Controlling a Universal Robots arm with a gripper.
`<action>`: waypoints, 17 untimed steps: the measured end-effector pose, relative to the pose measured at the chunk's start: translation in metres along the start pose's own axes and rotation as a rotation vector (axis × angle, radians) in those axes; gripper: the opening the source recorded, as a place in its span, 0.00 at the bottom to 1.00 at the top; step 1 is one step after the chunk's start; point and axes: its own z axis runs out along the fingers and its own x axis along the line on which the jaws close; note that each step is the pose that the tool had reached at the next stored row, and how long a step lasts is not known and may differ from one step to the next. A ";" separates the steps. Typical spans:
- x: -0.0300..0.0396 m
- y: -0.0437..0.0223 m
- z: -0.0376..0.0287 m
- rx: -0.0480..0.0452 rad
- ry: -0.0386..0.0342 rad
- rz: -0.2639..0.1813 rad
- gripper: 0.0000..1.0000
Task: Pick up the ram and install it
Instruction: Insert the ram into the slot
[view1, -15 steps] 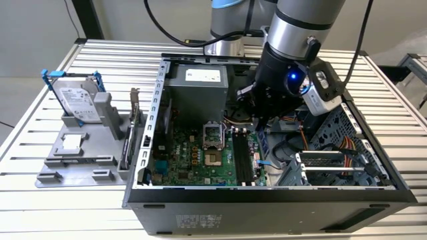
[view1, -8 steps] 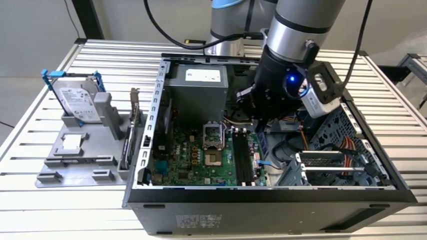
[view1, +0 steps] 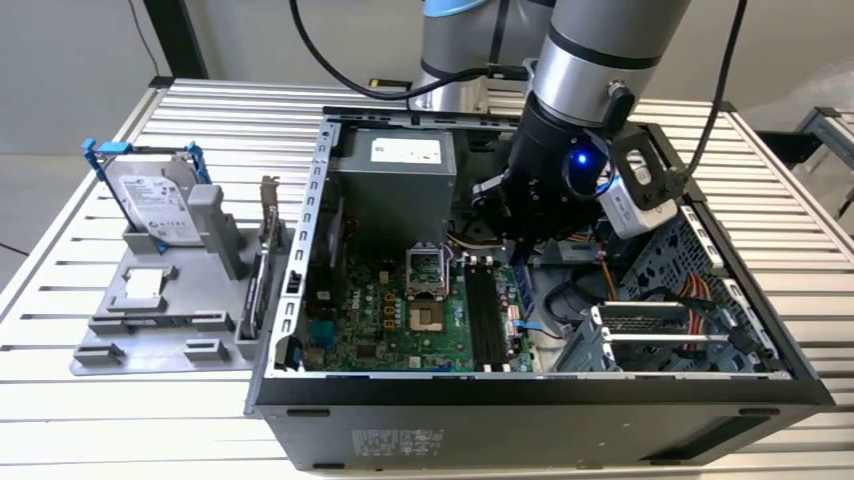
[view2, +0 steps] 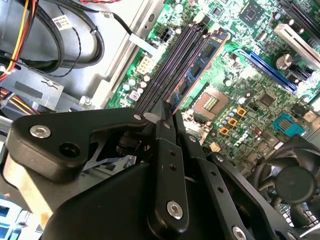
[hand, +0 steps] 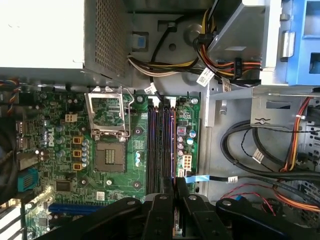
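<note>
Gripper (view2: 167, 112): fingers together, clamped on ram's near end. Ram (view2: 200, 62): bluish-green stick held above motherboard (view1: 387, 310), running straight ahead from fingertips. Hard drive (view1: 154, 205): well apart, outside case.

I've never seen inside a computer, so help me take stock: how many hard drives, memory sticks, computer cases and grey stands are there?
hard drive: 1
memory stick: 1
computer case: 1
grey stand: 1
Total: 4
</note>
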 end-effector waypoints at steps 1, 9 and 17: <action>0.0000 0.0000 0.0001 -0.0002 -0.0001 0.000 0.00; -0.0001 0.0001 0.0030 -0.0002 -0.0001 0.000 0.00; -0.0012 0.0002 0.0046 -0.0006 -0.0002 0.000 0.00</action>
